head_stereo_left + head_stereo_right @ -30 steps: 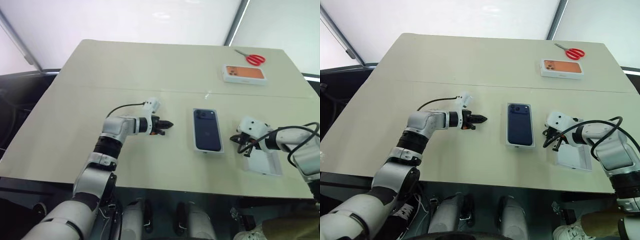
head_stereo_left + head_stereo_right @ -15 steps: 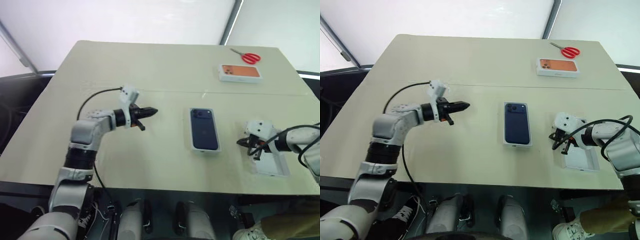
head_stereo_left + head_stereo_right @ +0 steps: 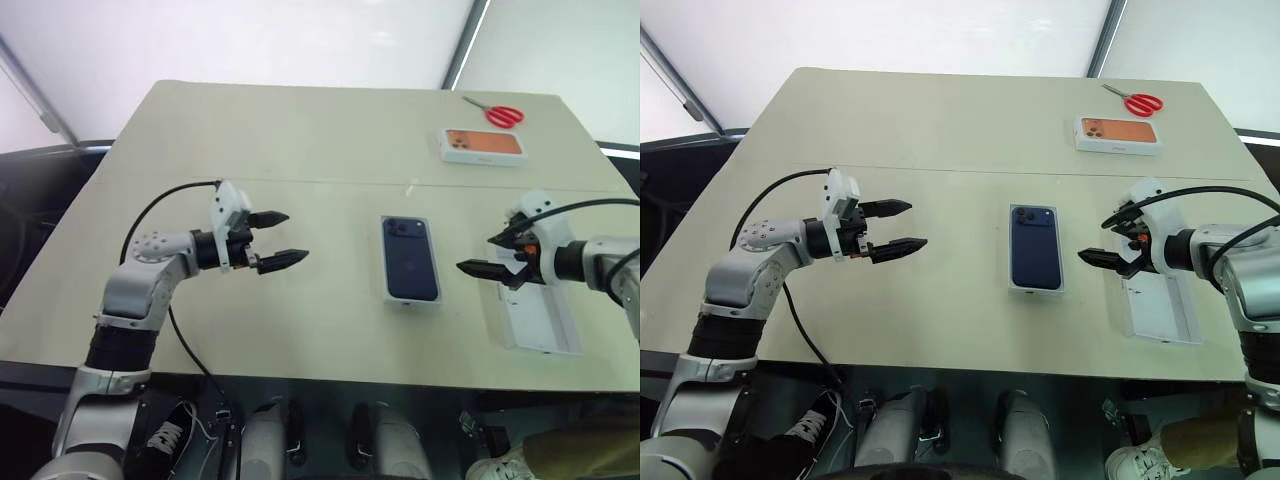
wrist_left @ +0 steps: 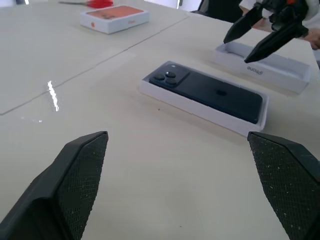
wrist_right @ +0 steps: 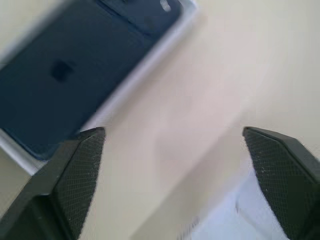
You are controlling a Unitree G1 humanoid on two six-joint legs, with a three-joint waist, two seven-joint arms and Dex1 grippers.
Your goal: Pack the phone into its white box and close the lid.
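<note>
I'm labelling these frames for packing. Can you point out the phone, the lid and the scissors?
phone [image 3: 411, 262]: left eye view, middle of its dark back.
lid [image 3: 538, 318]: left eye view, its pale inner floor.
scissors [image 3: 1146, 103]: right eye view, red handles.

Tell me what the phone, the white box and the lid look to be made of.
Phone: dark navy back, smooth and matte-looking, probably glass or metal; the look leaves it open.
White box: matte white, thin straight walls with sharp folded corners, likely cardboard.
Lid: same matte white thin walls and small printed text, likely cardboard too.
</note>
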